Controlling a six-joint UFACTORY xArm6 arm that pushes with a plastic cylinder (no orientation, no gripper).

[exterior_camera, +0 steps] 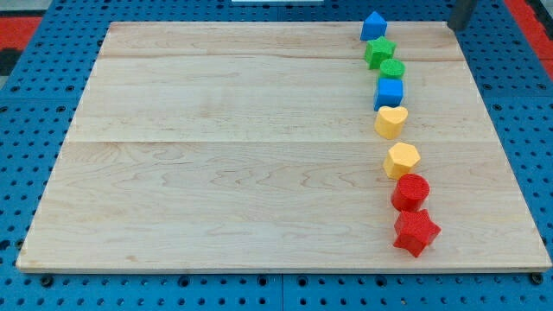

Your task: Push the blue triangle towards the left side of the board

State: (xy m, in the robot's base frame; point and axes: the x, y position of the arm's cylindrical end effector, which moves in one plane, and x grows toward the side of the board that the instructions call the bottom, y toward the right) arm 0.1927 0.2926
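Note:
The blue triangle (373,25) sits at the view's top right, at the head of a column of blocks on the wooden board (216,147). Below it come a green star (379,51), a green round block (392,69), a blue cube (389,92), a yellow heart (390,122), a yellow hexagon (402,160), a red round block (410,191) and a red star (416,231). My rod shows at the view's top right edge, its tip (455,26) to the right of the blue triangle and apart from it.
The board lies on a blue pegboard (536,130) with red patches at the top corners. All blocks stand in one column on the board's right side.

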